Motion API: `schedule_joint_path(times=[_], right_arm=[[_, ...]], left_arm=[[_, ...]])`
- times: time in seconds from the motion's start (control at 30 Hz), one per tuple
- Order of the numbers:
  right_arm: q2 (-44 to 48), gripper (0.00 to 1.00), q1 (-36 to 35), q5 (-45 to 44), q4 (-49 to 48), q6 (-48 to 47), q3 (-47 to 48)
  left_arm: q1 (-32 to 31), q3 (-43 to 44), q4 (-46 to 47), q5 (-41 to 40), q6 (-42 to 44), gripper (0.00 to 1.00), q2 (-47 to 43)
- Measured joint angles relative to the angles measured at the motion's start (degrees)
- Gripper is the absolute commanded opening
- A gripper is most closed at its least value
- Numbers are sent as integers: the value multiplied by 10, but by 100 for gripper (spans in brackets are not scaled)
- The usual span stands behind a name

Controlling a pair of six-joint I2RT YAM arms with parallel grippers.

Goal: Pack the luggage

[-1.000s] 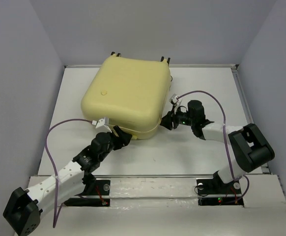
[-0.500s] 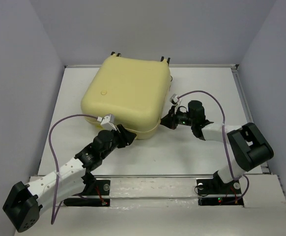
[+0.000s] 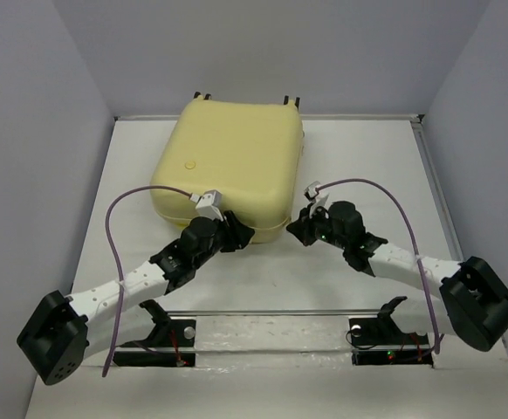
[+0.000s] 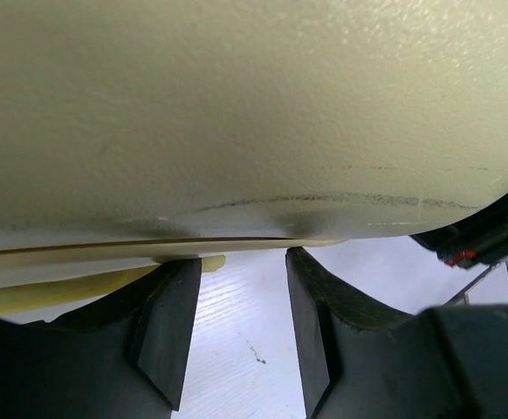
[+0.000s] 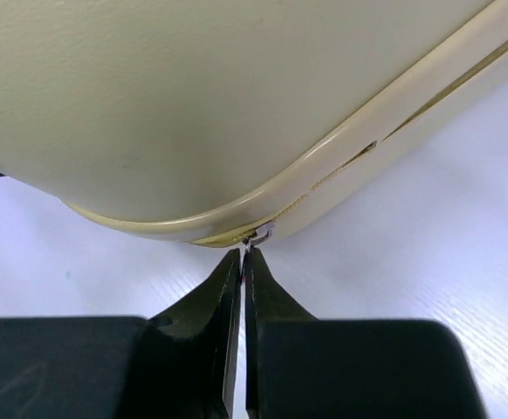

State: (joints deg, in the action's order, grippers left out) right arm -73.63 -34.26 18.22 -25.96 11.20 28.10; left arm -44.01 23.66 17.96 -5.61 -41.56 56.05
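The luggage (image 3: pixel 228 161) lies closed and flat on the table, its wheels (image 3: pixel 291 101) at the far edge. My right gripper (image 3: pixel 294 229) is at its near right corner. In the right wrist view the gripper (image 5: pixel 243 255) is shut on the small metal zipper pull (image 5: pixel 260 233), at the rounded corner of the pale-yellow shell (image 5: pixel 193 96). My left gripper (image 3: pixel 242 234) is at the near edge. In the left wrist view it (image 4: pixel 239 262) is open and holds nothing. Its fingertips (image 4: pixel 177 279) sit just under the shell's seam (image 4: pixel 254 113).
White table (image 3: pixel 367 157) with a raised rim and grey walls on three sides. The purple cables (image 3: pixel 140 196) arch above both arms. Bare table surface lies to the right of the luggage and in front of it, by the arm bases (image 3: pixel 385 336).
The right gripper has moved nearer round the corner with the zipper pull. The left gripper has moved right along the near edge. The luggage has shifted and turned slightly.
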Motion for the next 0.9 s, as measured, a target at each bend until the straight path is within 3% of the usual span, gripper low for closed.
schedule_joint_path(times=[0.3, 0.57, 0.63, 0.7, 0.8, 0.9], right_arm=[[70, 7, -172, -256, 118, 64, 0], [83, 7, -276, -390, 197, 112, 41], [86, 7, -283, -392, 204, 121, 43], [76, 7, -308, -332, 207, 139, 49], [-2, 7, -390, -247, 202, 155, 96], [-51, 7, -408, -235, 181, 163, 113]], left_arm=[[-3, 37, -15, 15, 11, 55, 51], [-9, 66, -28, 21, 30, 55, 101], [-9, 73, -33, 22, 31, 54, 106], [-9, 88, -23, 26, 29, 54, 123], [-6, 118, 9, 22, 25, 54, 161], [-1, 132, 37, 15, 23, 54, 163]])
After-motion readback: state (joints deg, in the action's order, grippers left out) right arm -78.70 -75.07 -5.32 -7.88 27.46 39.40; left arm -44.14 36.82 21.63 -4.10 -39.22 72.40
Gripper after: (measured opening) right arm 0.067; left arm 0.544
